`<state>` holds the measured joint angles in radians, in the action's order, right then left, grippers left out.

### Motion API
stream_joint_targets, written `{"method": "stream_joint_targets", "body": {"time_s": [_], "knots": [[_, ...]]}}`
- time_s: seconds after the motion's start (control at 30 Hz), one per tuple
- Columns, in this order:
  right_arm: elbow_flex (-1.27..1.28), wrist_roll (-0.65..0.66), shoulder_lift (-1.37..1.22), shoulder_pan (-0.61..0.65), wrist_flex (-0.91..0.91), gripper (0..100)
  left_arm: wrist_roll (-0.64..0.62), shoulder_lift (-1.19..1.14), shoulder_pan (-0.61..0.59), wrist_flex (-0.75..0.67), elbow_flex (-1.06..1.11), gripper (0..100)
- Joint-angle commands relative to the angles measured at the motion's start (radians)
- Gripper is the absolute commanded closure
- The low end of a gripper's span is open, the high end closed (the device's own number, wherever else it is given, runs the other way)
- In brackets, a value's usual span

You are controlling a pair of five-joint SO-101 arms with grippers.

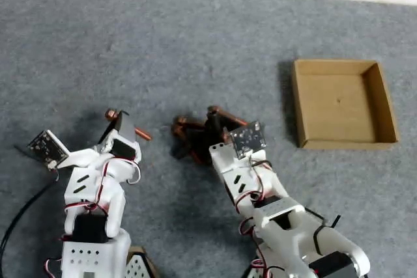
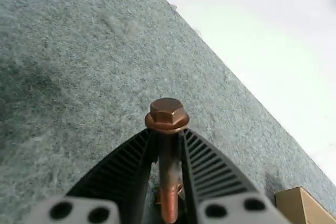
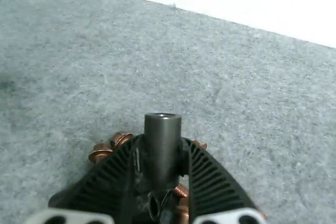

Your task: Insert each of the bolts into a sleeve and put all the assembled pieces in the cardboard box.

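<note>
My left gripper is shut on the shaft of a copper hex-head bolt, held just above the grey carpet at the left. My right gripper is shut on a dark grey tubular sleeve, whose open end points away from the wrist. It hovers over a small pile of copper bolts and dark sleeves at the table's middle. The empty cardboard box sits to the right.
Grey carpet covers the table up to a white wall at the far edge. A corner of the cardboard box shows in the left wrist view. Open carpet lies between the pile and the box.
</note>
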<state>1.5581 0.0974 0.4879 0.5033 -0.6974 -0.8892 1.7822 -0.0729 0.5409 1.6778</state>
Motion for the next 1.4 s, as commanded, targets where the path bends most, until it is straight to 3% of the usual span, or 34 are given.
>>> {"method": "stream_joint_targets", "body": {"time_s": [0.0, 0.6, 0.83, 1.07, 1.23, 1.37], "knots": [[-0.008, 0.008, 0.038, 0.004, -0.025, 99.5, -0.005, 0.01, -0.015, -0.025, 0.019, 100], [-0.007, 0.002, 0.038, -0.008, -0.021, 99.5, -0.005, 0.01, -0.013, -0.025, 0.019, 99], [-0.025, 0.0, 0.039, -0.008, 0.231, 99.5, -0.005, 0.01, -0.013, -0.025, 0.019, 99], [-0.064, -0.002, 0.039, -0.047, 0.266, 99.5, -0.005, 0.01, -0.013, -0.025, 0.019, 99], [-0.059, -0.187, 0.151, -0.122, 0.272, 99.5, -0.005, 0.01, -0.013, -0.023, 0.019, 99], [-0.059, -0.219, 0.387, -0.13, 0.483, 99.5, -0.005, 0.01, -0.013, -0.023, 0.019, 99]]}}
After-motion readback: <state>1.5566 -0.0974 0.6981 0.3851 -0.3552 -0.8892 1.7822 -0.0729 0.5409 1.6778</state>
